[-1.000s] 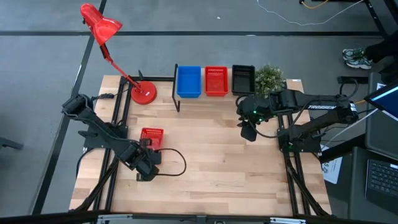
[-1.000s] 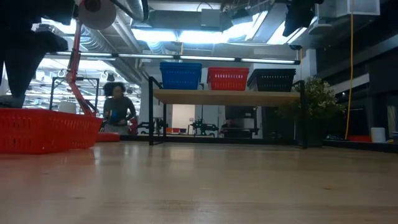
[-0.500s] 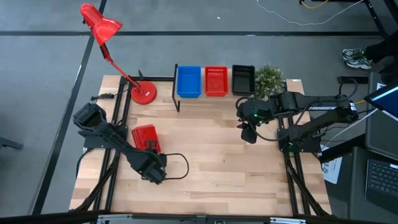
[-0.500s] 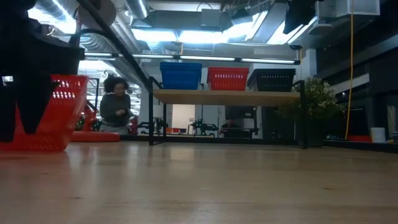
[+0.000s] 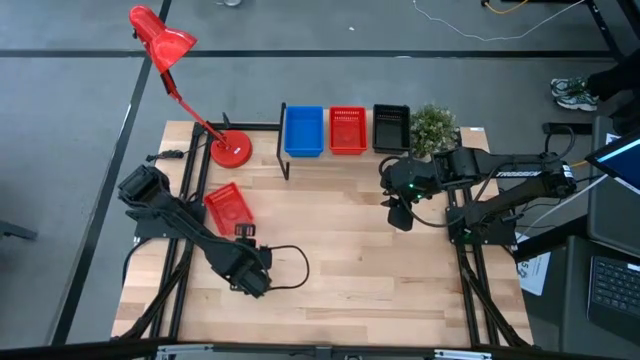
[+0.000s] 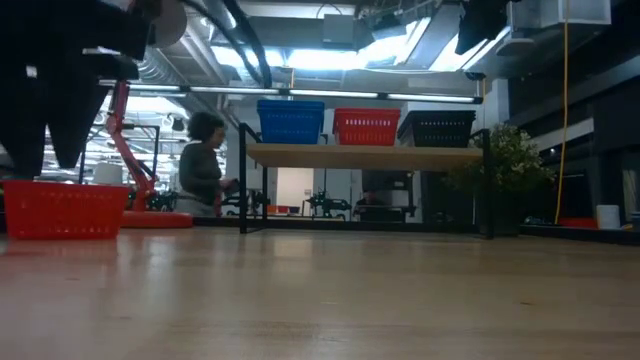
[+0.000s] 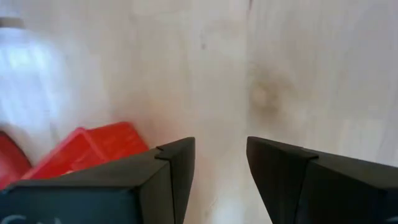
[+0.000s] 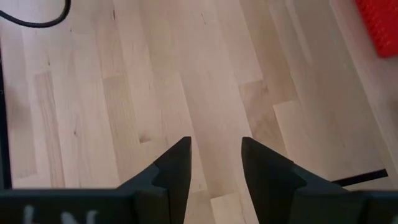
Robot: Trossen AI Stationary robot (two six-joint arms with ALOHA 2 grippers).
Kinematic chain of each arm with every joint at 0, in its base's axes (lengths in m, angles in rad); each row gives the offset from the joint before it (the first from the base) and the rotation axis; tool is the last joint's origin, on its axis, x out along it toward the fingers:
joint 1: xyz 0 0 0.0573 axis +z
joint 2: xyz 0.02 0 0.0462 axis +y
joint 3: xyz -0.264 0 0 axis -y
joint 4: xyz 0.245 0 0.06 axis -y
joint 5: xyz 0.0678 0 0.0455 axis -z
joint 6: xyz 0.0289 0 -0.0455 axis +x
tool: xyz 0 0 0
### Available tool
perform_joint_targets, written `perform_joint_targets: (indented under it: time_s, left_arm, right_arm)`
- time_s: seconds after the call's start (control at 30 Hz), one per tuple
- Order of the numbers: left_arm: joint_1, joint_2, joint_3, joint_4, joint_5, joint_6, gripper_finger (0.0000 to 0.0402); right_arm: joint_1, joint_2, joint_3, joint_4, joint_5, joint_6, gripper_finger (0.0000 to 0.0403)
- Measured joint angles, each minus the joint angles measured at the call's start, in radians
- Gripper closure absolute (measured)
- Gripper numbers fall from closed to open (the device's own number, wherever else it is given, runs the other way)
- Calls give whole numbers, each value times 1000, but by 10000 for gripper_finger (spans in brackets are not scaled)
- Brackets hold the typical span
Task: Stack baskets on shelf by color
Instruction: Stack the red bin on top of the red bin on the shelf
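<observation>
Fingers of the left gripper [image 5: 252,281], blocky and matte black, stand apart with nothing but pale bare wood between them, low over the near-left part of the table [image 5: 350,270]; a thin black cable loops beside it. Just behind it, toward the table's left edge, a loose red basket [image 5: 228,209] sits on the planks at a slant, apart from the gripper, its perforated mesh walls and rectangular rim clear in the low view, where it rests flat on the tabletop. The right gripper [image 5: 399,213] hangs above the right half of the table, its two dark angular fingers likewise spread and empty over light wood-grain boards; white lettering on that arm's forearm is too small to read in full. Behind it, along the back edge, the shelf [image 6: 365,155], a light plank on thin black metal legs, carries three baskets in a row on top: a blue basket [image 5: 303,131], a red shelf basket [image 5: 348,130] and a black basket [image 5: 391,126], side by side. A small green potted plant [image 5: 433,128] stands just right of the shelf, and a glossy red desk lamp [image 5: 165,42] rises from its round base at the back-left corner. A person [image 6: 204,176] shows in the room beyond.
</observation>
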Motion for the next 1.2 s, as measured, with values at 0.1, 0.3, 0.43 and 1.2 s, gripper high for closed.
perform_joint_targets:
  time_s: [0.1, 0.3, 0.43, 1.2]
  left_arm:
    - [0, 0, 25, -134, -21, -36, 263]
    - [0, -5, 24, -326, -122, -118, 263]
    - [6, -73, -10, -287, -120, -150, 263]
    - [97, -560, -406, 137, -55, -333, 263]
  right_arm:
    - [0, 0, 0, 0, 0, -1, 263]
    - [0, 0, 0, 1, 0, -2, 263]
    - [0, 0, 0, 1, 0, -2, 263]
    - [0, 0, 0, 6, 26, 0, 263]
